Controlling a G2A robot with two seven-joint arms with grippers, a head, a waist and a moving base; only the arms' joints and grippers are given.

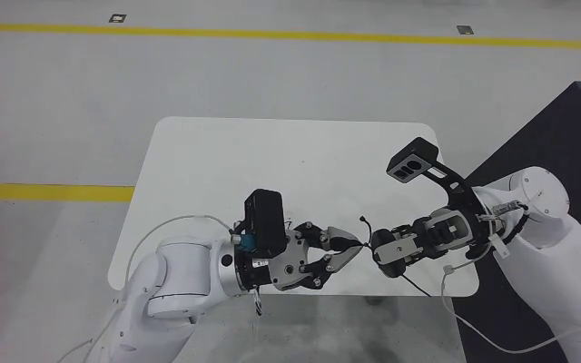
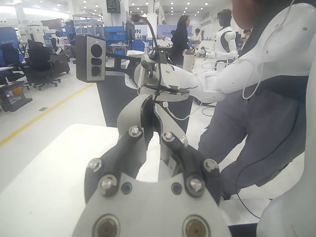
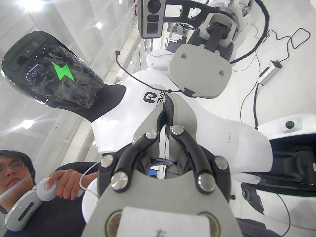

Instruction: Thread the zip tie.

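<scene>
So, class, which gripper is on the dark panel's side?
The right gripper, nearest the dark panel; the left gripper meets it from the opposite side, both shut on the zip tie.

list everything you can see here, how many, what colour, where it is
zip tie: one, black, held in the air between the two grippers, above the table's near part
table: one, white, under both grippers
floor lines: two, yellow, one beyond the table's far side, one running off beside the table on the left arm's side
floor mat: one, dark, on the floor on the right arm's side of the table
left gripper: one, grey and black, fingers closed on the zip tie, tips facing the right gripper
right gripper: one, grey and black, fingers closed on the zip tie
</scene>
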